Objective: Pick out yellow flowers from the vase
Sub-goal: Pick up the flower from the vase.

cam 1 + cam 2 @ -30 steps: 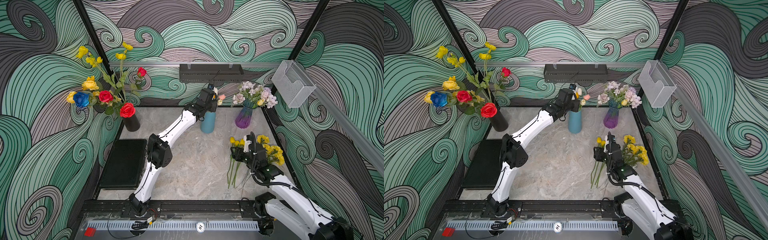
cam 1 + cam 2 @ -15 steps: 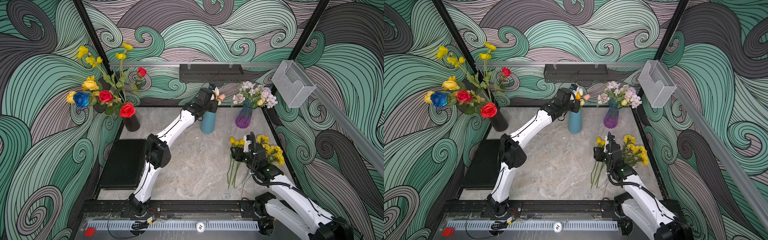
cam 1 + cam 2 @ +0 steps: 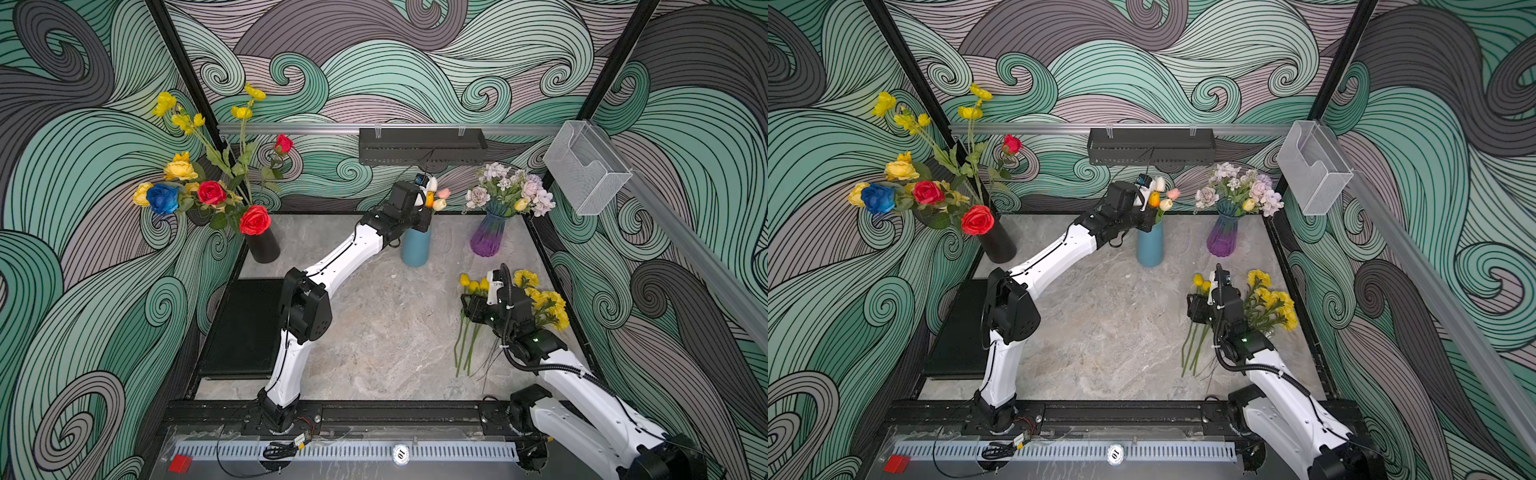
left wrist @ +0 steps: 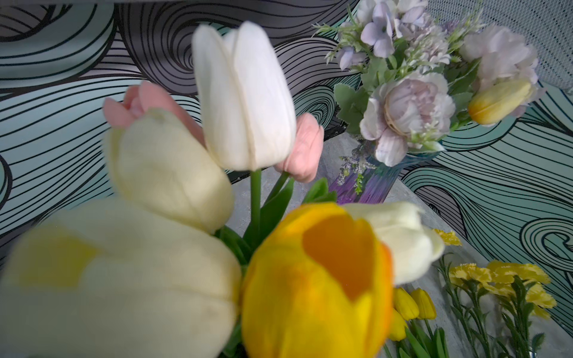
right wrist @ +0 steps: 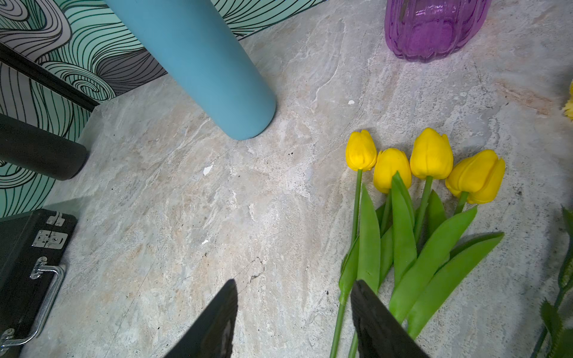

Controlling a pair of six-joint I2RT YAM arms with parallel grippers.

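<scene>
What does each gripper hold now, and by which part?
The right gripper is open and holds nothing. The left gripper is among the tulips in the blue vase; its jaws are hidden, so a hold cannot be told.

Around me the walls [image 3: 415, 62] swirled teal, grey and mauve under black lines; the tabletop [image 5: 186, 201] was veined grey marble. The yellow tulips [image 5: 431, 153] had plain green leaves — the blue vase [image 5: 198, 62] was matte, the purple vase [image 5: 434, 28] ribbed.

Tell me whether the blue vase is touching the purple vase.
Apart. The right wrist view shows bare table between the blue vase and the purple vase.
</scene>
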